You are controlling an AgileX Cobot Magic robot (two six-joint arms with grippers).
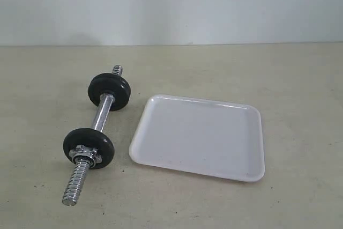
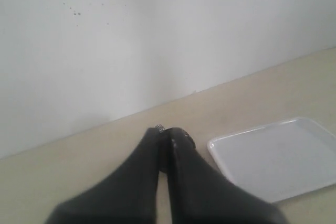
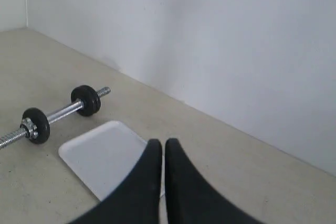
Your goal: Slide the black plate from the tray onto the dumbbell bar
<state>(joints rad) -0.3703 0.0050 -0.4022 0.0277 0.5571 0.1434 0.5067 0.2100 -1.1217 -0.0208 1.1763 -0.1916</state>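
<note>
Black plate is not on the tray [image 1: 198,132]: the glossy white tray, lying right of centre in the exterior view, shows only a bare floor and low rim in all three views. Just left of it, clear of its rim, lies the dumbbell bar [image 1: 101,115]. Its long axis runs from a long coarse-threaded end near the camera to a short threaded stub at the far end, roughly alongside the tray's left edge. Two black discs sit on it, well apart with chrome shaft between them: the far disc [image 1: 109,91] and the near disc [image 1: 88,147], each flat, round and dull, standing on edge. Either may be the black plate; I cannot tell which. A silver star-shaped collar nut [image 1: 86,155] sits against the near disc's outer face.

Neither arm shows in the exterior view. The left gripper [image 2: 164,136] has its fingers pressed together on nothing, and the bar's far end peeks out just beyond the tips. The right gripper [image 3: 163,148] is likewise pinched closed and empty, the tray partly behind its fingers and the bar well beyond. The bar lies on the left arm's side, so I judge that arm nearer, and the sliding step looks done already
</note>
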